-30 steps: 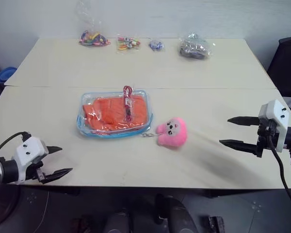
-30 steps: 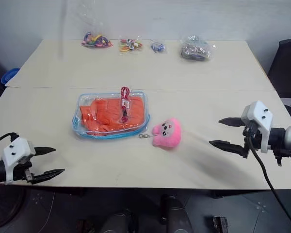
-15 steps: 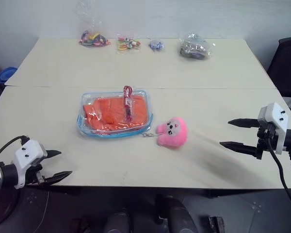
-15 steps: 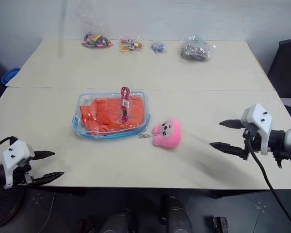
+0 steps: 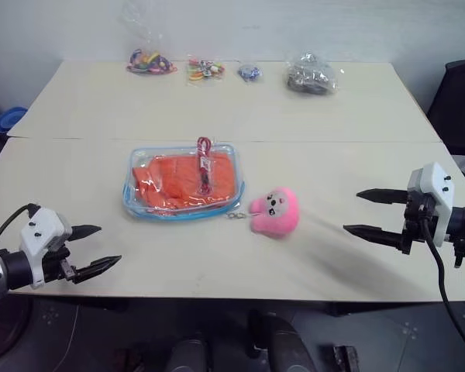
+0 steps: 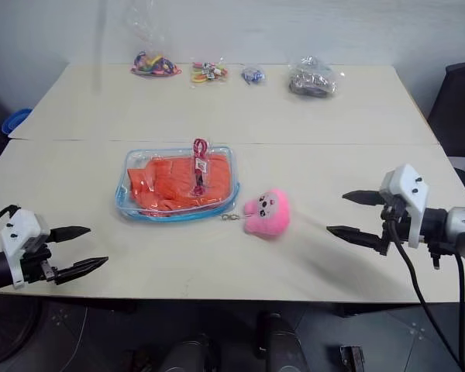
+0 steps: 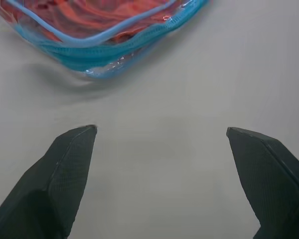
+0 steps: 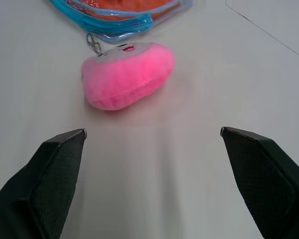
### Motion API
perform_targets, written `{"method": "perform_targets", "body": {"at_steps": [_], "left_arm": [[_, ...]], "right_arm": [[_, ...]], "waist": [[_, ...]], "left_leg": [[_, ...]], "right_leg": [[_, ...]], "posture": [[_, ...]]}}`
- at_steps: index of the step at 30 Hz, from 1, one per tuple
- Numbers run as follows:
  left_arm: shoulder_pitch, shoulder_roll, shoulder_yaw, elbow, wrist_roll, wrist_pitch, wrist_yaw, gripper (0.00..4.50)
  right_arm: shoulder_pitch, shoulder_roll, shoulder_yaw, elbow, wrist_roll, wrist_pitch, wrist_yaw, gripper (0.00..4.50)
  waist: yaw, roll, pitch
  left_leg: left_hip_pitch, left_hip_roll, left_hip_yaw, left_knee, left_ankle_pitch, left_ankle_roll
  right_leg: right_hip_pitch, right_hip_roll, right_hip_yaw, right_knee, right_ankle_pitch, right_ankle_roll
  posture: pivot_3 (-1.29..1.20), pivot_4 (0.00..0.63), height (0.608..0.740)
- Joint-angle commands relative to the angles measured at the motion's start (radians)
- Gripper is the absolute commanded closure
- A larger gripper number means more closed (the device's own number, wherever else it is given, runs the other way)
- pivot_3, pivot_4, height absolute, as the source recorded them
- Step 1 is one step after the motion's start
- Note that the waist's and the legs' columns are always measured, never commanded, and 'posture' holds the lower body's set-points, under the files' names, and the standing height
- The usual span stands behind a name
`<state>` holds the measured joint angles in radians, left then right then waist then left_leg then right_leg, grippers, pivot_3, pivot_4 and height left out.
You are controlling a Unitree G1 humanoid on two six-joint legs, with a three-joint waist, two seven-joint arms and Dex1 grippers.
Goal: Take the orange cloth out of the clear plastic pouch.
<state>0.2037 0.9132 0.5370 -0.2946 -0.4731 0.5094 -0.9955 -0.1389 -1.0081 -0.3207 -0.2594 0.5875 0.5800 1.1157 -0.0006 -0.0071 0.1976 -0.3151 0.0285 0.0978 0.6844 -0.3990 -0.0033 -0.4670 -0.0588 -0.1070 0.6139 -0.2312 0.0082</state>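
The clear plastic pouch (image 5: 183,183) is glossy, see-through film with a light blue ribbed zipper edging, and the orange cloth (image 5: 178,180) inside looks soft, creased and matt. Just beside the pouch, the pink plush toy (image 5: 276,211) is fuzzy, with a small metal chain. The table (image 5: 217,256) is smooth, matt and pale, and each gripper's fingers (image 7: 65,172) are matt black with a fine grid texture.

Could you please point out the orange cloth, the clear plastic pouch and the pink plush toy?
orange cloth (image 5: 174,180), left eye view, middle of fabric.
clear plastic pouch (image 5: 129,203), left eye view, blue edging.
pink plush toy (image 8: 127,74), right wrist view, body.
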Motion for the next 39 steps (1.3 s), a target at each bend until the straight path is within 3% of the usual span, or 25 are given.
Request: {"method": "perform_targets", "body": {"at_steps": [1, 5, 9, 12, 19, 27, 32, 39], "left_arm": [[-0.121, -0.04, 0.02, -0.127, -0.169, 0.179, 0.136, 0.07], [-0.377, -0.098, -0.097, -0.278, -0.321, 0.518, 0.426, 0.07], [-0.686, -0.317, -0.137, -0.244, -0.345, 0.843, 0.761, 0.07], [-0.864, -0.432, -0.193, -0.182, -0.304, 0.988, 0.849, 0.07], [-1.033, -0.614, -0.298, 0.052, -0.087, 1.01, 1.04, 0.07], [-1.083, -0.731, -0.361, 0.212, 0.006, 0.911, 1.031, 0.07], [-1.078, -0.753, -0.357, 0.24, 0.028, 0.909, 1.021, 1.2], [-1.076, -0.773, -0.342, 0.23, 0.048, 0.915, 1.019, 3.38]], "right_arm": [[0.004, 0.022, -0.009, -0.078, 0.025, -0.004, -0.024, 0.0], [-0.027, 0.075, 0.003, -0.194, 0.061, 0.007, -0.093, 0.0], [-0.081, 0.115, 0.02, -0.29, 0.106, 0.042, -0.176, 0.0], [-0.128, 0.133, 0.029, -0.332, 0.137, 0.066, -0.226, 0.0], [-0.114, 0.123, 0.02, -0.368, 0.154, 0.073, -0.255, 0.0], [-0.089, 0.125, 0.028, -0.372, 0.136, 0.049, -0.271, 0.0], [-0.07, 0.126, 0.026, -0.376, 0.129, 0.036, -0.276, 0.0], [-0.054, 0.128, 0.025, -0.377, 0.128, 0.02, -0.286, 0.0]], "waist": [[0.002, 0.0, 0.0], [0.02, -0.003, -0.001], [0.025, -0.004, -0.002], [0.023, -0.007, -0.001], [0.024, -0.008, -0.001], [0.025, -0.008, -0.001], [0.024, -0.008, -0.001], [0.026, -0.008, -0.001]], "left_leg": [[0.0, 0.0, 0.0, 0.0, 0.0, 0.0], [0.001, -0.001, -0.003, 0.001, 0.001, -0.001], [0.002, -0.002, -0.002, 0.001, 0.003, -0.003], [0.0, -0.003, -0.004, 0.006, 0.004, -0.004], [0.0, -0.002, -0.004, 0.007, 0.005, -0.005], [-0.001, -0.002, -0.004, 0.009, 0.005, -0.005], [0.0, -0.002, -0.003, 0.009, 0.005, -0.006], [0.0, -0.002, -0.004, 0.01, 0.005, -0.006]], "right_leg": [[0.001, 0.0, 0.0, 0.0, 0.0, 0.0], [0.004, 0.0, 0.001, 0.0, 0.002, 0.002], [0.005, 0.0, 0.002, 0.005, 0.002, 0.003], [0.005, 0.0, 0.001, 0.007, 0.002, 0.002], [0.005, 0.001, 0.001, 0.007, 0.002, 0.002], [0.004, 0.001, 0.001, 0.008, 0.002, 0.002], [0.004, 0.001, 0.001, 0.008, 0.002, 0.002], [0.004, 0.001, 0.001, 0.007, 0.002, 0.002]], "posture": [[0.0, 0.15, 0.74], [0.0, 0.15, 0.74], [0.0, 0.15, 0.74], [0.0, 0.15, 0.74], [0.0, 0.15, 0.74], [0.0, 0.15, 0.74], [0.0, 0.15, 0.74], [0.0, 0.15, 0.74]]}}
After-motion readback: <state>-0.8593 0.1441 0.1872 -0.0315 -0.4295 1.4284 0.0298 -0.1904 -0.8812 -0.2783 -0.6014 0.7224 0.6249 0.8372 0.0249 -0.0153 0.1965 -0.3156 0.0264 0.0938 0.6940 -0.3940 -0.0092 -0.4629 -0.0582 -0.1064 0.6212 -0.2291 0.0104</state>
